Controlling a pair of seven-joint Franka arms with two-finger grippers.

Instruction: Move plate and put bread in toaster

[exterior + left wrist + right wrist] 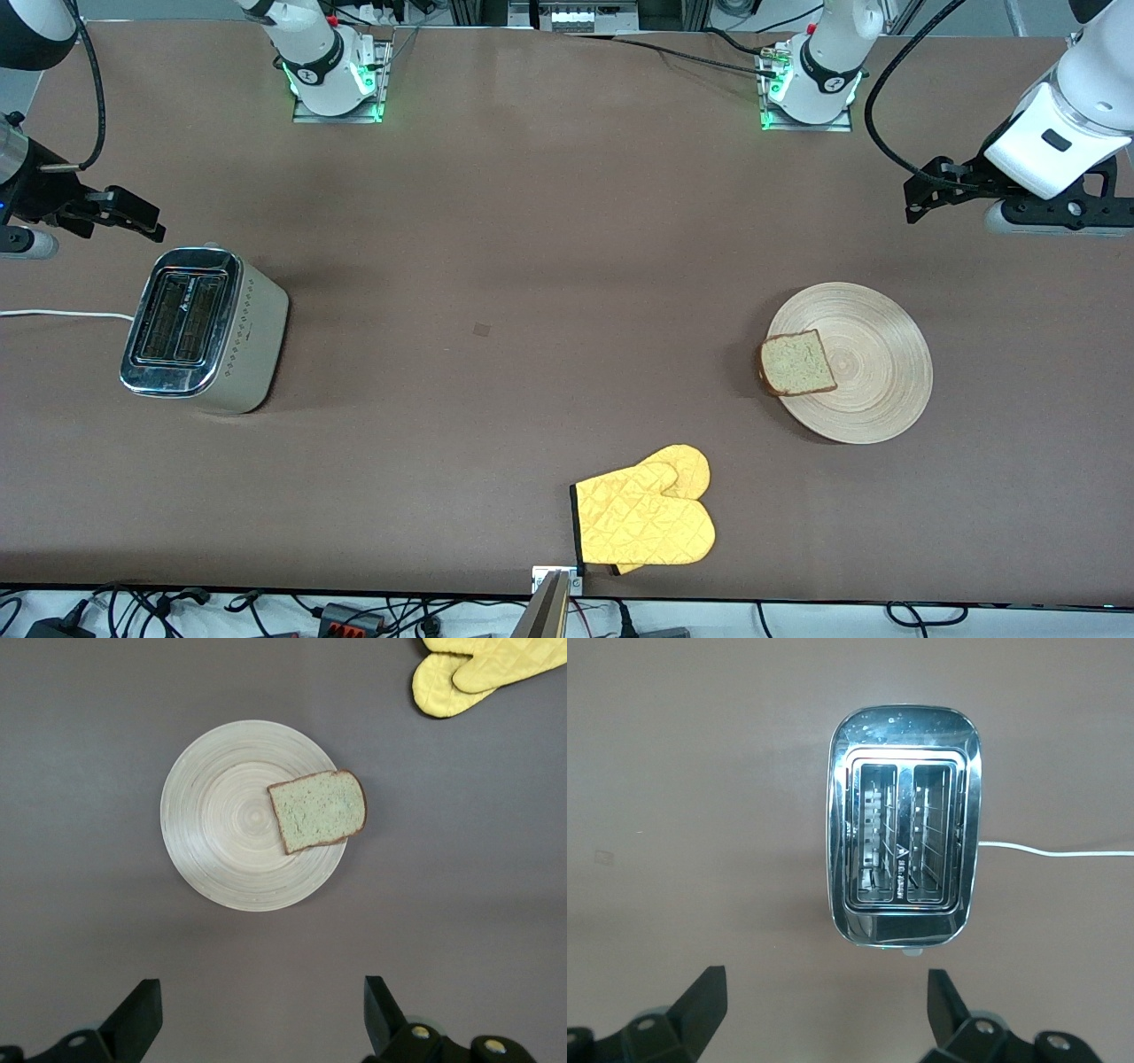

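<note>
Nearest the front camera we saw a yellow mitt (645, 518) lying flat near the table's edge, apart from everything else. Farther in, toward the left arm's end, the plate (873, 390) sat on the table (532, 266) with the bread (796, 362) resting on it, one crust edge hanging over the rim. Toward the right arm's end stood the toaster (204, 330), slots up and empty, its white cord (62, 314) running off the picture's edge. Nothing lay between plate and toaster. The left gripper (261, 1014) hung over bare table just beside the plate, fingers spread apart and holding nothing. The right gripper (824, 1010) hung likewise beside the toaster, fingers apart; its arm was mostly cut off in the front view.
</note>
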